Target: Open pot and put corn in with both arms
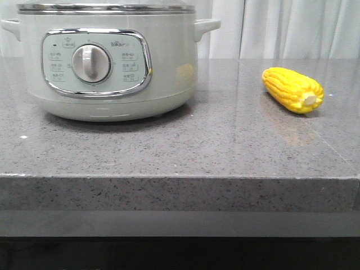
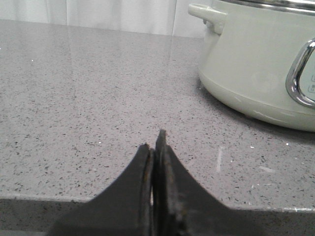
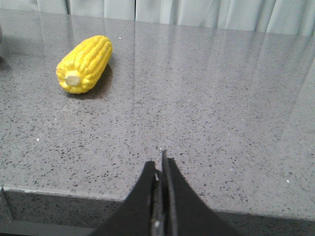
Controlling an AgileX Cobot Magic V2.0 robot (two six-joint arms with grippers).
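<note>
- Pot (image 1: pixel 112 62): you find it in the upper left of the front view, standing on the counter (image 1: pixel 180 152), its top cut off by the frame edge. Body pale cream-green, one side handle showing at each upper corner.
- Lid (image 1: pixel 107 8): you see only its steel rim, seated on the pot; lid still on.
- Panel (image 1: pixel 97 62): chrome-framed, on the pot's front wall, facing you. Small printed labels, too fine to read.
- Dial (image 1: pixel 91 63): round, pale, at the middle of the panel.
- Corn (image 1: pixel 293 90): you find it at the right of the front view, lying on its side on the counter, well apart from the pot. Bright yellow kernels in rows; pale stub end turned toward you and to the lower right. A faint yellow reflection shows on the pot's wall.
- Counter: grey speckled stone, glossy, front edge running across the lower half of the front view.
- Curtain (image 1: pixel 292 28): pale, folded, across the top right behind the counter.
- Left gripper (image 2: pixel 156 142): bottom centre of the left wrist view, at the counter's near edge. Fingers pressed together, grasping nothing. The pot sits at the upper right of that view, apart from it.
- Right gripper (image 3: pixel 160 164): bottom centre of the right wrist view, also at the counter's near edge. Fingers closed tight, empty. The corn lies at the upper left of that view, well apart.
</note>
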